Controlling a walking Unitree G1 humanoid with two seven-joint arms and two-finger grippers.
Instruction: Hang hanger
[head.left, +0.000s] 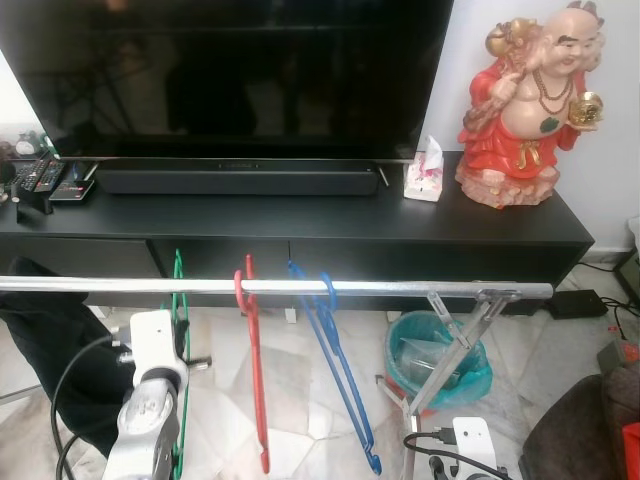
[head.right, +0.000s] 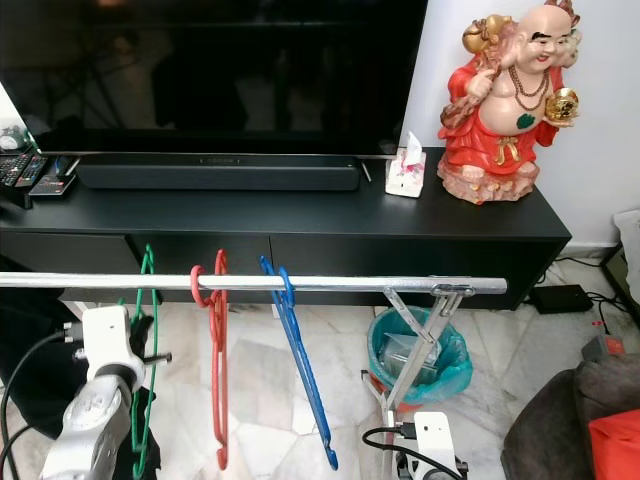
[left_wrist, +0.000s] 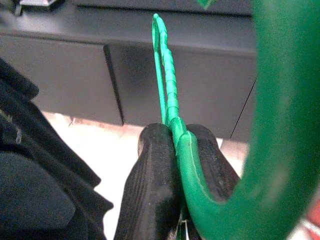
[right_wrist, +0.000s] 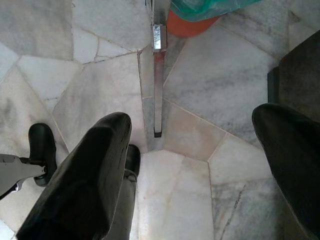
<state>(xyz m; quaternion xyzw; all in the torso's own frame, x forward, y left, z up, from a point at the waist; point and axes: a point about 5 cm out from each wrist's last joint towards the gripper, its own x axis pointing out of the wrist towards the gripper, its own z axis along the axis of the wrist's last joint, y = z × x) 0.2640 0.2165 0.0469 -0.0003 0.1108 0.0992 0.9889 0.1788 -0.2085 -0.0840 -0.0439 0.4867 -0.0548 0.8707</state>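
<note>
Left wrist view shows the left gripper pinching the green hanger tight between its two black fingers. That hanger is held near the silver rail at about 9 o'clock, by the left arm. The right gripper hangs low over the marble floor, fingers spread wide (nothing between them). On the rail, a red hanger and a blue hanger hang near the middle. Farther back at 12 o'clock stands a black TV stand.

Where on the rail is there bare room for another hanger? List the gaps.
Widest bare stretch of the rail: left of the red hanger. A narrower gap lies between the blue hanger and the support bracket. Red to blue is tight.
</note>
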